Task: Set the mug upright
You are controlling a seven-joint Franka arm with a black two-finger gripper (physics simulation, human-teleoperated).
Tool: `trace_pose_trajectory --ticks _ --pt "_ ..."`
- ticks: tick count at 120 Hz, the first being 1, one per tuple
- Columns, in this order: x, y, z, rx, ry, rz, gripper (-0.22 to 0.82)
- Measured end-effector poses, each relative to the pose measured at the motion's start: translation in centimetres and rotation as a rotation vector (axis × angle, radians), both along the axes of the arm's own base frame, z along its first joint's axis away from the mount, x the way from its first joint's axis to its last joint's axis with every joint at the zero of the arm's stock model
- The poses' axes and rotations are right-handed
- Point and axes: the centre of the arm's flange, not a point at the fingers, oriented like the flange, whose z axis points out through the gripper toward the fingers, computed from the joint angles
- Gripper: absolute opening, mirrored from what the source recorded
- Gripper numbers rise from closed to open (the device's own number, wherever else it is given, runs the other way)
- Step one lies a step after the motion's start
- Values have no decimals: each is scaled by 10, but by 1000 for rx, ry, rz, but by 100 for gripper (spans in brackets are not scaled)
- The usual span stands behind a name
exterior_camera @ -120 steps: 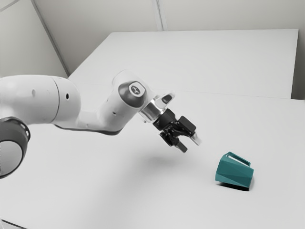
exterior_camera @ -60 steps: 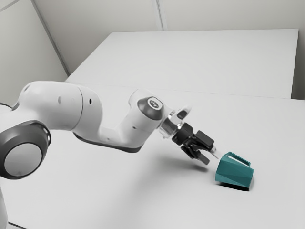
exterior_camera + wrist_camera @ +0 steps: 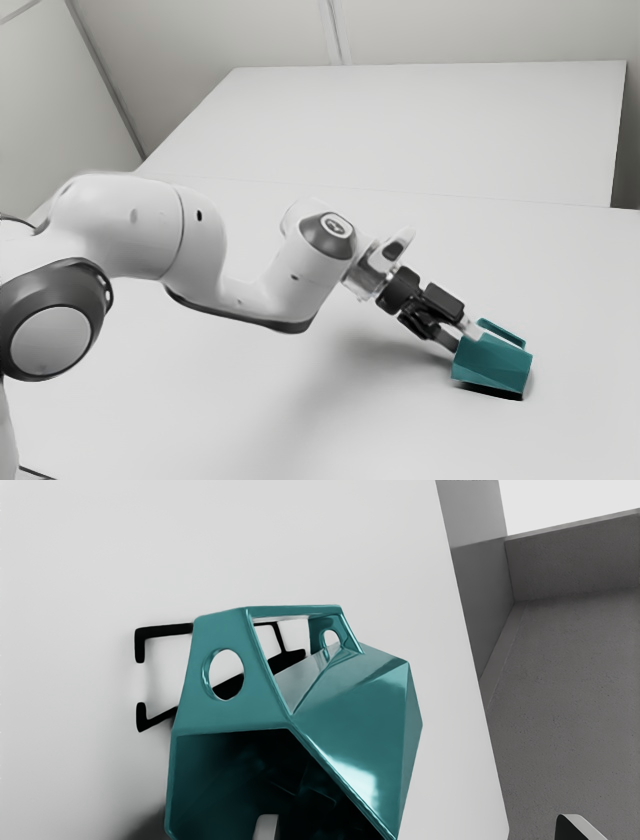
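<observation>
Exterior view, lower right of the frame: the mug (image 3: 492,362) lies on its side on the desk (image 3: 250,400), exactly where it lay half a second ago, so it isn't upright. Its handle (image 3: 295,611) is raised off the desk, and its open mouth (image 3: 240,780) faces the end effector (image 3: 462,335).

What has changed is the arm (image 3: 290,290): it has come down and toward the exterior view's right, bringing the fingertips from just short of the mug right up to its mouth end. In the wrist view the fingers stand wide apart, one over the mouth, the other outside beyond the wall; whether the first is already inside is hard to tell. Nothing is gripped. That straddle looks suited to pinching the wall, a hold that could then turn the mug onto its base.
</observation>
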Motion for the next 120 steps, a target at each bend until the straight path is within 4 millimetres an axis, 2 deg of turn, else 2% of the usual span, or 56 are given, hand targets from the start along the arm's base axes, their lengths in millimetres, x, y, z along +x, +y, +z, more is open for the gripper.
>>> trace_pose_trajectory --ticks 21,51,87,120 --pt "0 -3 -15 -9 6 0 60" --pt "-1 -16 -12 -35 -16 -17 60" --pt "-2 -20 -21 -57 -13 -12 60" --pt "-3 -21 -21 -67 -26 -17 42"
